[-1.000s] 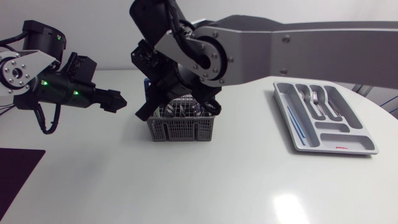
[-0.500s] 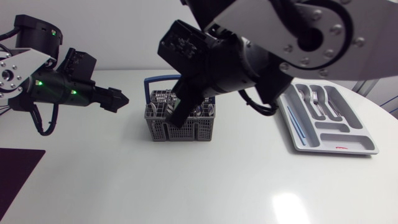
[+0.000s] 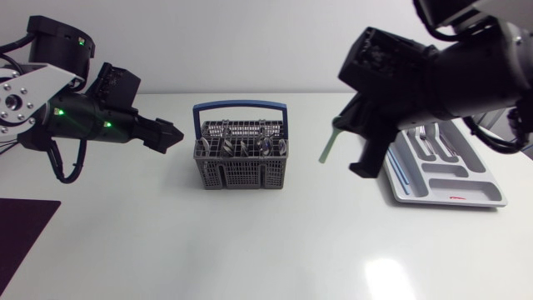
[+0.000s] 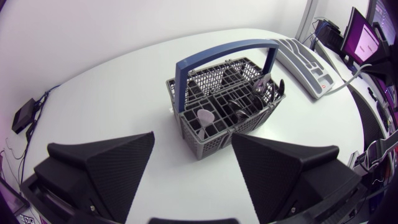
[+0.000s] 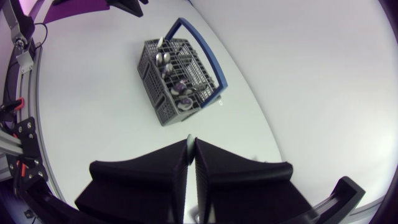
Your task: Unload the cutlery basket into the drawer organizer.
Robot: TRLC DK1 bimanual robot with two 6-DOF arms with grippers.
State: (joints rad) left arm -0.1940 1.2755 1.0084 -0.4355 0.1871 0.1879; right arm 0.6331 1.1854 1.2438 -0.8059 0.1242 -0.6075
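The grey cutlery basket (image 3: pixel 241 160) with a blue handle stands mid-table, and several utensils stick up in it (image 4: pixel 227 102) (image 5: pixel 177 71). My left gripper (image 3: pixel 173 133) (image 4: pixel 193 140) hovers open just left of the basket, with nothing between its fingers. My right gripper (image 3: pixel 361 163) (image 5: pixel 191 142) hangs in the air between the basket and the drawer organizer (image 3: pixel 450 201). It is shut on a thin pale green utensil (image 3: pixel 327 143) that slants downward. The organizer (image 4: pixel 306 61) holds forks (image 3: pixel 420 133) in one slot and a thin blue piece in its long left slot.
A dark mat (image 3: pixel 21 233) covers the table's near left corner. Bare white tabletop lies in front of the basket and the organizer. My right arm's bulky links (image 3: pixel 433 71) hang over the organizer's far end.
My right arm has lifted out of the basket and swung right towards the organizer, carrying the pale green utensil. My left gripper has edged a little closer to the basket.
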